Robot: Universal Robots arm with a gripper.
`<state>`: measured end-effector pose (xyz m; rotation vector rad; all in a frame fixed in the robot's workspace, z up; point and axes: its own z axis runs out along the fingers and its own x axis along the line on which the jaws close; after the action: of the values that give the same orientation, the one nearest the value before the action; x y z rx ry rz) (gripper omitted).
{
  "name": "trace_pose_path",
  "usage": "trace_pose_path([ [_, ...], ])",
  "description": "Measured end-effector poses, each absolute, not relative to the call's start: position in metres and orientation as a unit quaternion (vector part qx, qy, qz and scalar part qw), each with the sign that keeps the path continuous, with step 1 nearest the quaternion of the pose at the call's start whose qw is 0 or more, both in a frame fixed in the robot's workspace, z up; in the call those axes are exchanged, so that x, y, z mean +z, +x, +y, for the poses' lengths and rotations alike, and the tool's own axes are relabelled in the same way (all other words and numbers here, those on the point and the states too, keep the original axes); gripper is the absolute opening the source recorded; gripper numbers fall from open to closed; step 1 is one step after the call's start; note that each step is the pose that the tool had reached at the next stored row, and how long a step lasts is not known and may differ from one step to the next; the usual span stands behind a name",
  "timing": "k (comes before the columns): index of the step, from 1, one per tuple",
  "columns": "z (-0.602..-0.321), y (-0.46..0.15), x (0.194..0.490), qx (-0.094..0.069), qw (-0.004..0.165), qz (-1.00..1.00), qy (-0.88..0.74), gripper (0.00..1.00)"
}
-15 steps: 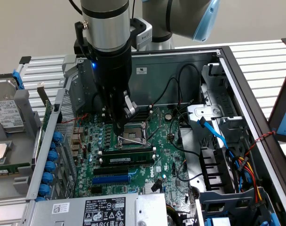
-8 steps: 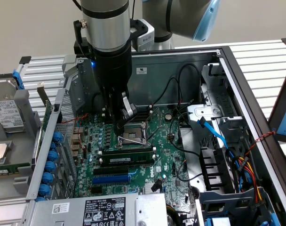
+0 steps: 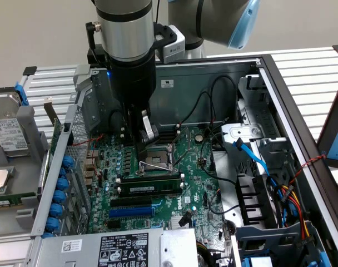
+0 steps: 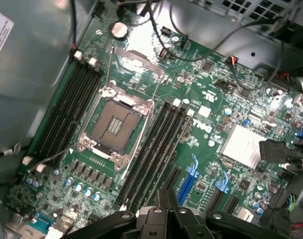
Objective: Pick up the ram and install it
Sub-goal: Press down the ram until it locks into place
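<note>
The ram (image 3: 148, 189), a long dark-green stick with a small white label, stands on edge among the black memory slots (image 3: 149, 199), just in front of the CPU socket (image 3: 155, 160) in the exterior view. Empty black memory slots are right behind it. My gripper (image 3: 145, 143) hangs over the socket, above and behind the ram and apart from it. In the wrist view its dark fingers (image 4: 164, 200) meet with nothing between them, over the memory slots (image 4: 151, 152) beside the socket (image 4: 114, 124).
The motherboard (image 3: 197, 167) lies inside an open computer case (image 3: 280, 83). A blue expansion slot (image 3: 130, 212) sits in front of the ram. Black cables (image 3: 213, 111), a blue cable (image 3: 252, 153) and drive bays (image 3: 258, 194) crowd the exterior view's right; a power supply (image 3: 102, 247) is nearest.
</note>
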<state>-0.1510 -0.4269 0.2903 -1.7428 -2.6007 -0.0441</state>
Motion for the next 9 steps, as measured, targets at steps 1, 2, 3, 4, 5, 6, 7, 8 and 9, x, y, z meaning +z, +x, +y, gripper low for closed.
trace_pose_path([
  [1, -0.4269, -0.1510, 0.2903, -0.014, 0.005, -0.827, -0.563, 0.11],
  [2, -0.4269, -0.1510, 0.2902, -0.014, 0.005, -0.823, -0.568, 0.11],
  [3, -0.4269, -0.1510, 0.2902, -0.014, 0.005, -0.819, -0.574, 0.11],
  [4, -0.4269, -0.1510, 0.2902, -0.013, 0.004, -0.816, -0.579, 0.11],
  [5, -0.4269, -0.1510, 0.2901, -0.013, 0.004, -0.811, -0.584, 0.11],
  [6, -0.4269, -0.1510, 0.2902, -0.013, 0.004, -0.808, -0.589, 0.11],
  [7, -0.4269, -0.1510, 0.2902, -0.013, 0.004, -0.805, -0.593, 0.11],
  [8, -0.4269, -0.1510, 0.2902, -0.013, 0.004, -0.805, -0.594, 0.11],
  [9, -0.4269, -0.1510, 0.2902, -0.013, 0.004, -0.805, -0.594, 0.11],
])
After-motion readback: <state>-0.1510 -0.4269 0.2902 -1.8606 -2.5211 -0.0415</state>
